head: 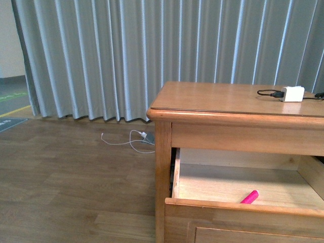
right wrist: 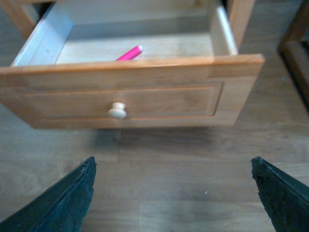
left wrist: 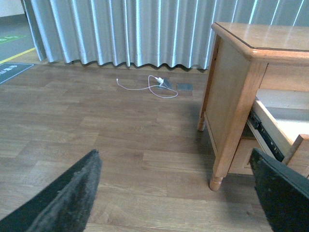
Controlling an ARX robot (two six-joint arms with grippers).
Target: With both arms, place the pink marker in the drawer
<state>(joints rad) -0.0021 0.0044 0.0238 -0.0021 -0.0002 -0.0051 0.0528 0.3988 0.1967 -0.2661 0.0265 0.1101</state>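
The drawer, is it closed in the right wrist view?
No, the drawer is pulled out, and the pink marker lies inside it.

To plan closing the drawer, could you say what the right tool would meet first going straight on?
Most likely the drawer front, near its round knob, though depth is unclear and the right tool may aim lower, at the floor.
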